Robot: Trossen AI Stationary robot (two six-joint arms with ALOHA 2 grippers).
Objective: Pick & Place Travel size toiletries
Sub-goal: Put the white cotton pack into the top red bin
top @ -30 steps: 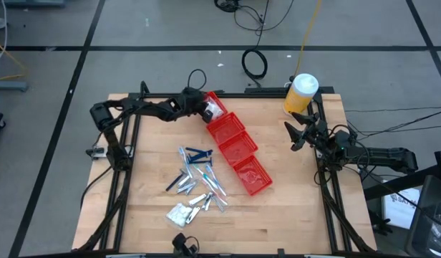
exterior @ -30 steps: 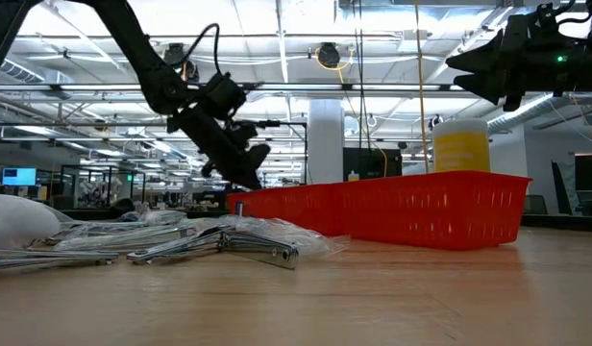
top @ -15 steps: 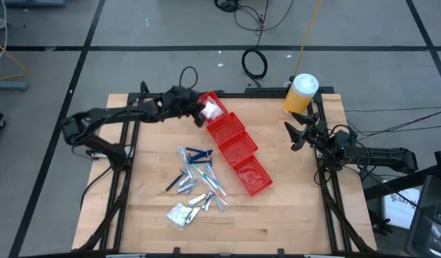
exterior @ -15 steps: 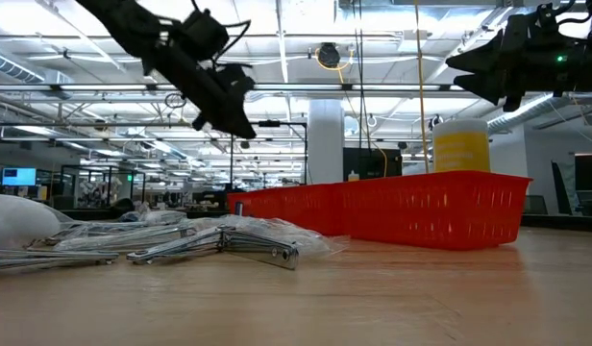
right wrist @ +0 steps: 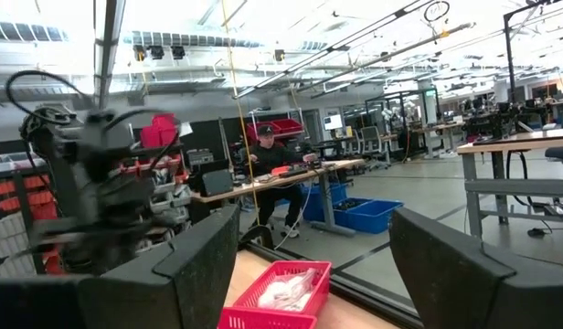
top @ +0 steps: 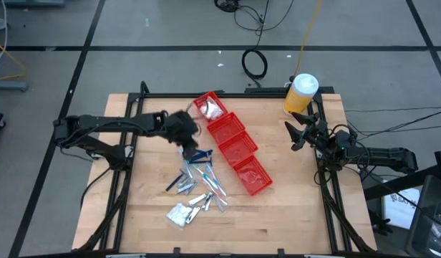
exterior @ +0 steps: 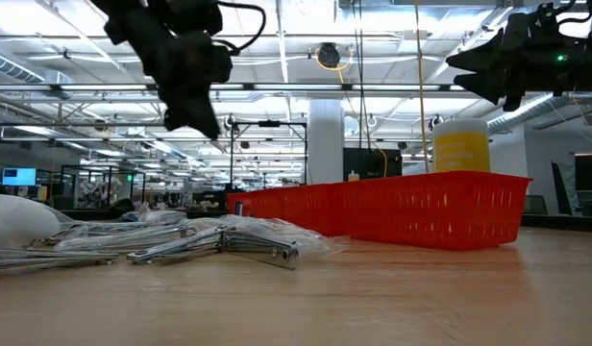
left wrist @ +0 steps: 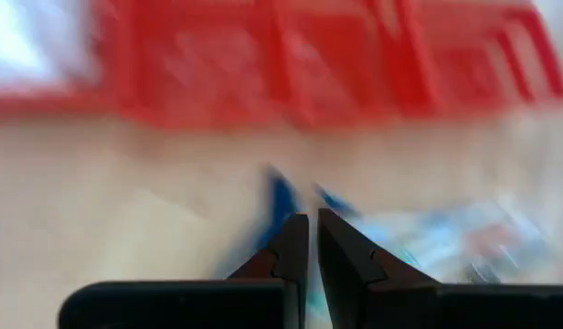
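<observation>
The travel size toiletries (top: 195, 183) lie in a loose pile on the table's middle: dark blue pieces (top: 199, 153), clear-wrapped sticks, silvery pieces and a white packet (top: 179, 213). In the low view the pile (exterior: 181, 240) lies flat on the wood. A white packet (top: 210, 109) rests in the far red bin. My left gripper (top: 186, 137) hovers shut above the table, just beyond the blue pieces (left wrist: 281, 196); nothing shows between its fingers (left wrist: 307, 219). My right gripper (top: 296, 133) waits open near the table's right edge, held high (exterior: 488, 62).
A row of several red bins (top: 236, 148) runs diagonally beside the pile, from the far middle toward the near right. A tall yellow bottle (top: 301, 93) with a white cap stands at the far right corner. Bare wood lies left of the pile and between the bins and the right gripper.
My left gripper has risen from the far red bin and swung toward the table's near edge, and now stands over the wood by the dark blue pieces. The white packet stays in that bin. The right arm has kept still.
</observation>
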